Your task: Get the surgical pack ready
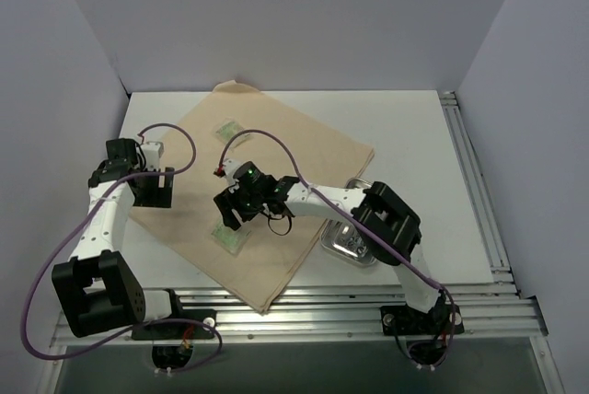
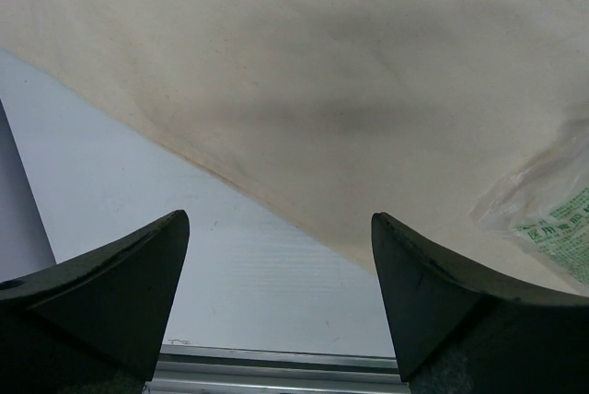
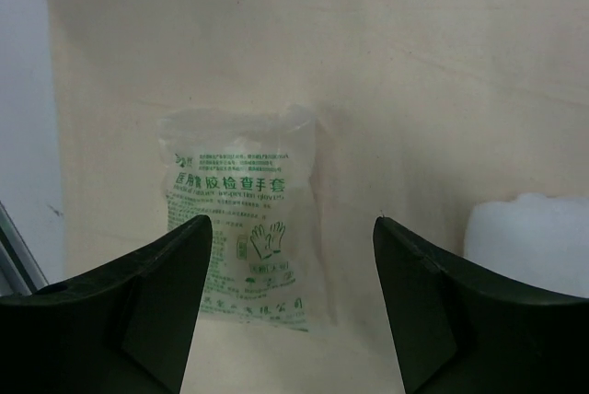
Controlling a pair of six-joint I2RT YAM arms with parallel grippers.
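Left arm [image 1: 101,228]: rises from its base at the near left corner and folds at the elbow, with the wrist over the cloth's left edge. Left fingers [image 2: 138,274] spread wide and empty, hovering above the hem, bare tabletop [image 2: 138,201] beside it

Right arm [image 1: 386,219]: base at the near right, elbow raised over the tray [image 1: 342,245], forearm reaching leftward to the middle of the cloth. Right fingers [image 3: 147,293] wide apart, holding nothing, pointed down at a packet

Tray: on the tabletop just beside the cloth's right edge, partly hidden by the elbow; contents cannot be told

Cloth [image 1: 294,159]: tan, spread flat as a diamond, near corner at the tabletop's near edge

Near packet [image 3: 244,237]: clear film with green print and a glove drawing, flat on the cloth by its near-left edge. A white pad [image 3: 534,237] lies near its right

Far packet [image 1: 225,129]: on the cloth by the far-left edge, close beyond the right gripper
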